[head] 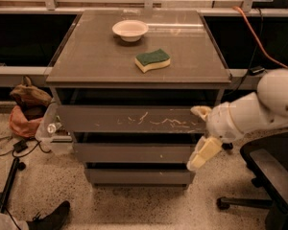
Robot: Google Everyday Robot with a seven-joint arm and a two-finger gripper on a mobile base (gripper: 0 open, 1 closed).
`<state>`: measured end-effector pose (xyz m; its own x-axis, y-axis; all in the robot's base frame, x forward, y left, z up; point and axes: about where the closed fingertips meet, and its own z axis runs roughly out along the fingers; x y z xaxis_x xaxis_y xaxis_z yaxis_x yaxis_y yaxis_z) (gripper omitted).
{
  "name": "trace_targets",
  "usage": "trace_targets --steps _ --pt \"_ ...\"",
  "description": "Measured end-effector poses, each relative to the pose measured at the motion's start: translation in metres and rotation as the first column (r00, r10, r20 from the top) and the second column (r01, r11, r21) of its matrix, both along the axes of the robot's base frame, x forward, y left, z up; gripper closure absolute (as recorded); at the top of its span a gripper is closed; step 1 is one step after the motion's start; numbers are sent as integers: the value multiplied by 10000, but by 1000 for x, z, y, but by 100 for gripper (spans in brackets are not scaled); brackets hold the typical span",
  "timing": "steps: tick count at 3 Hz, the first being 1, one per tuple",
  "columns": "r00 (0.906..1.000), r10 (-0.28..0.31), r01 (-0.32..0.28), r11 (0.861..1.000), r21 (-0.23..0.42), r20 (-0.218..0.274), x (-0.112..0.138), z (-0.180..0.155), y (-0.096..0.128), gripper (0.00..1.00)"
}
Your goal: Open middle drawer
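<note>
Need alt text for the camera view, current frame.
The robot's hand, open, sits at the right end of the middle drawer of a three-drawer cabinet. A bowl and green sponge rest on top.

My cream-yellow two-finger gripper (196, 138), fingers spread, hung on its white arm (271, 104) at the right end of the plain grey-brown middle drawer (134, 153), whose front bore only tiny white specks. Just above and left of my gripper, the wider grey-brown top drawer front (110, 119) was streaked with white scratches. Higher up lay a green-topped yellow sponge (152, 60) and a cream-white round bowl (130, 30). Beneath my gripper, the beige floor (134, 205) was speckled dark.
</note>
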<state>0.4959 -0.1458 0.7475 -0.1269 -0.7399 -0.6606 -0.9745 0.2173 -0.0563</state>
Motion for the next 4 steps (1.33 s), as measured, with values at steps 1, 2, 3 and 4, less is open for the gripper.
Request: trace_targets --steps 1,2,3,4 --pt "9997 -175 189 9963 842 -176 -2 -69 27 0" --pt "9997 -186 204 9939 1079 -177 6 -139 55 0" --pt "9997 -186 204 9939 1080 -178 6 -139 55 0" --pt "9977 -675 683 9893 1287 -107 16 -165 49 0"
